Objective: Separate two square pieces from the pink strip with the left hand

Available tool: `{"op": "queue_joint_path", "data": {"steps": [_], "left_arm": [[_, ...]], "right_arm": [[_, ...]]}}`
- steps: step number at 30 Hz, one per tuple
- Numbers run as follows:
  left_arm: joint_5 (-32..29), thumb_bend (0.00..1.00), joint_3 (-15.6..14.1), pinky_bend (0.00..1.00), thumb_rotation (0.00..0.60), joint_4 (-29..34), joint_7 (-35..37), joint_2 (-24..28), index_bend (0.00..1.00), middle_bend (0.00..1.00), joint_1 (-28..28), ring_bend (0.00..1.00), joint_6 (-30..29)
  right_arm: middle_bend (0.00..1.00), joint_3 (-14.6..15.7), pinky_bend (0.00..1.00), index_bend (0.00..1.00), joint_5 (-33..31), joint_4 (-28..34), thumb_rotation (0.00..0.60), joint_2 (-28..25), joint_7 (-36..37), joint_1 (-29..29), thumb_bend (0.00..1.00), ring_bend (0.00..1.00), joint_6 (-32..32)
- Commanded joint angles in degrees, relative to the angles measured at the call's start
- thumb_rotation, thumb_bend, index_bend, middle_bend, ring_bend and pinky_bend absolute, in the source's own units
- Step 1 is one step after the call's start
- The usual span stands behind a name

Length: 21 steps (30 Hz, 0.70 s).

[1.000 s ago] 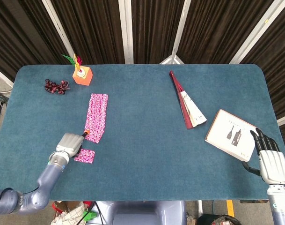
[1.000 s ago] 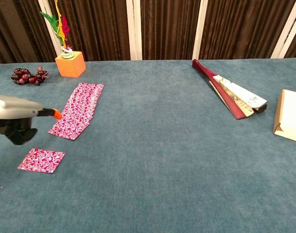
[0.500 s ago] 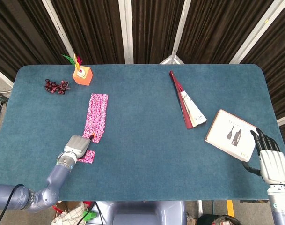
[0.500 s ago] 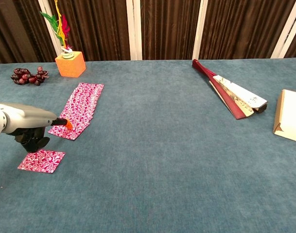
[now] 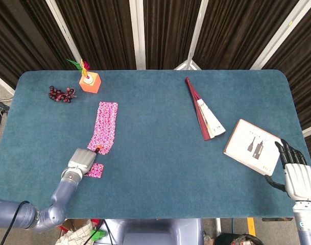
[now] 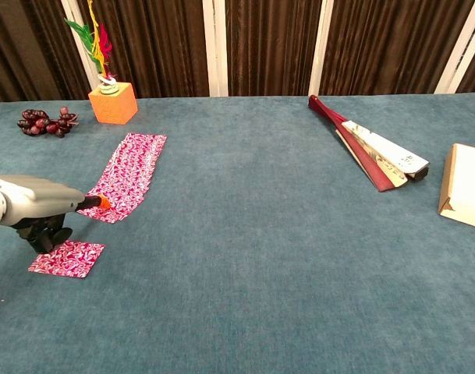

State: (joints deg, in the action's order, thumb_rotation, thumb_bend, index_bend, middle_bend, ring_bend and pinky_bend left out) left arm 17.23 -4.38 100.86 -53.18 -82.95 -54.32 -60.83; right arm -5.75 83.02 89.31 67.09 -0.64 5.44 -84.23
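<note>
The pink patterned strip [image 5: 105, 127] [image 6: 130, 175] lies lengthwise on the blue table, left of centre. One separated pink square [image 5: 94, 171] [image 6: 67, 258] lies flat just before the strip's near end, with a small gap between them. My left hand [image 5: 82, 161] [image 6: 33, 210] hovers over that square with its fingers curled under. One orange fingertip [image 5: 98, 148] [image 6: 103, 202] points out and touches the strip's near end. My right hand [image 5: 297, 176] hovers at the table's near right corner with its fingers spread and holds nothing; the chest view does not show it.
An orange block with feathers [image 5: 90, 81] [image 6: 112, 103] and a dark bunch of grapes [image 5: 62, 94] [image 6: 44, 121] stand at the far left. A folded fan [image 5: 204, 109] [image 6: 373, 144] lies right of centre. A white box [image 5: 252, 147] [image 6: 465, 185] lies next to my right hand.
My left hand moved down, bringing its orange fingertip from beside the strip onto the strip's near end. The right hand has hardly moved.
</note>
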Motion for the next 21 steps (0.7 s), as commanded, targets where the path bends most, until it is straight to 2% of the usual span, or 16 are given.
{"op": "queue_joint_path", "data": {"steps": [1,7,21], "left_arm": [[-0.05,0.93,-0.67,0.88,0.600,-0.16,0.20,0.17,0.05,0.93,0.46,0.83,0.00],[1.25,0.93,-2.58,0.88,0.600,-1.54,1.66,1.05,0.05,0.93,2.40,0.83,-0.24],[4.65,0.93,-6.11,0.88,0.600,-6.50,6.15,3.17,0.06,0.93,6.92,0.83,3.92]], "right_arm": [[0.00,-0.05,0.15,0.01,0.00,0.07,0.600,-0.07,0.08,-0.05,0.22,0.12,-0.12],[0.00,-0.04,0.15,0.01,0.08,0.06,0.600,-0.11,0.27,-0.08,0.22,0.12,-0.16],[0.00,0.04,0.15,0.01,-0.04,0.33,0.600,0.23,-0.70,0.16,0.22,0.12,0.31]]}}
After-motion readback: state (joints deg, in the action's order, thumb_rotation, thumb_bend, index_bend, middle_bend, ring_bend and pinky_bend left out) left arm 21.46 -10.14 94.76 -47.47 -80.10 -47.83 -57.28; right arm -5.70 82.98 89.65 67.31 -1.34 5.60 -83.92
